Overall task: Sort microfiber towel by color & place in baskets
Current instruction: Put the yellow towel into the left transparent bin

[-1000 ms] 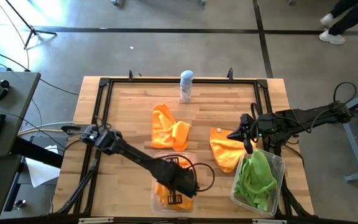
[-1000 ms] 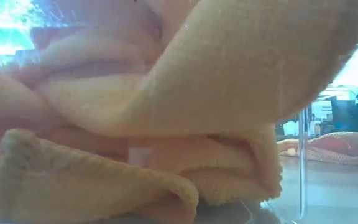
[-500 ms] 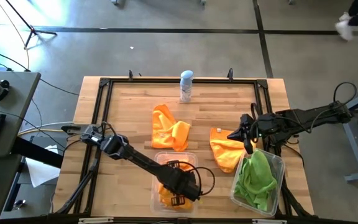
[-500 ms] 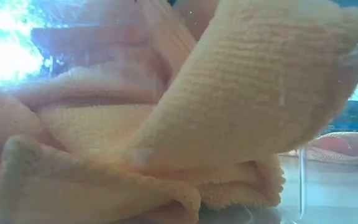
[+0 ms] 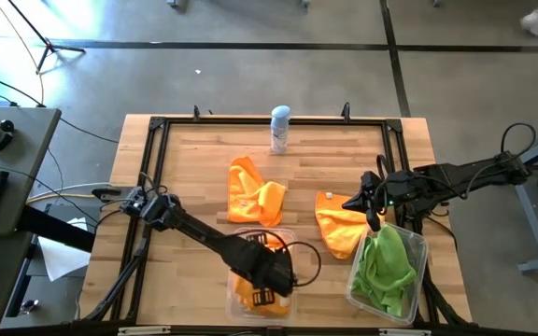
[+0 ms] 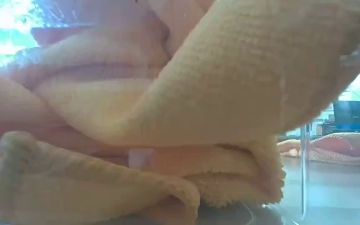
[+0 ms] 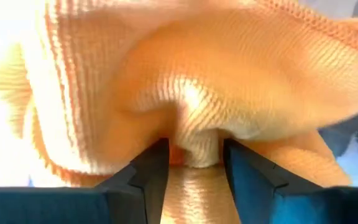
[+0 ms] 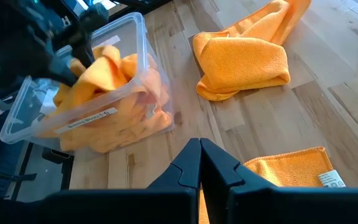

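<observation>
- High view: left gripper [image 5: 267, 278] down inside the clear left basket [image 5: 235, 237] at the table's near edge, among orange towels.
- Left wrist view: fingers [image 7: 149, 168] opening around a fold of orange towel [image 7: 229, 93], cloth bulging between them.
- Low view: filled by piled orange towels [image 6: 167, 112] behind the basket's clear wall.
- Right gripper [image 5: 374, 201] over the table, near the flat orange towel [image 5: 339, 229]; fingers together, holding nothing, as seen in right wrist view [image 8: 199, 163].
- Right basket [image 5: 419, 243] holding lime green towels [image 5: 384, 265], just beside that flat towel.
- Crumpled orange towel [image 5: 253, 193] lying mid-table, apart from both baskets.
- White spray can [image 5: 279, 129] upright near the far edge.
</observation>
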Controlling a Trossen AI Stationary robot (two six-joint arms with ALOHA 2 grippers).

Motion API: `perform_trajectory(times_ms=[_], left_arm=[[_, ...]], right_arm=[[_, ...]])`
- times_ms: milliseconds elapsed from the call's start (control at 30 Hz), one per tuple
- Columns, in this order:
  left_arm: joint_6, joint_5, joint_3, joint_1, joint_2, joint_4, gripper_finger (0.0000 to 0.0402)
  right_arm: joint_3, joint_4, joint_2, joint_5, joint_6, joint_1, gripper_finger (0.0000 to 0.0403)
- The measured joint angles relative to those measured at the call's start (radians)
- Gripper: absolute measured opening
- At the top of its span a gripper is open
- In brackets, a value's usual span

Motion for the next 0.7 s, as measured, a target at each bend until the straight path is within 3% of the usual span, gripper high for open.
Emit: perform_trajectory(times_ms=[567, 700], left_arm=[[-0.045, -0.038, 0.0, 0.042, -0.201, -0.065, 0.0145], [0.035, -0.114, 0.0, 0.036, -0.21, -0.077, 0.0145]], right_arm=[[0.0, 0.004, 0.0, 0.0, 0.0, 0.0, 0.0], [0.0, 0.033, 0.01, 0.076, -0.01, -0.002, 0.0]])
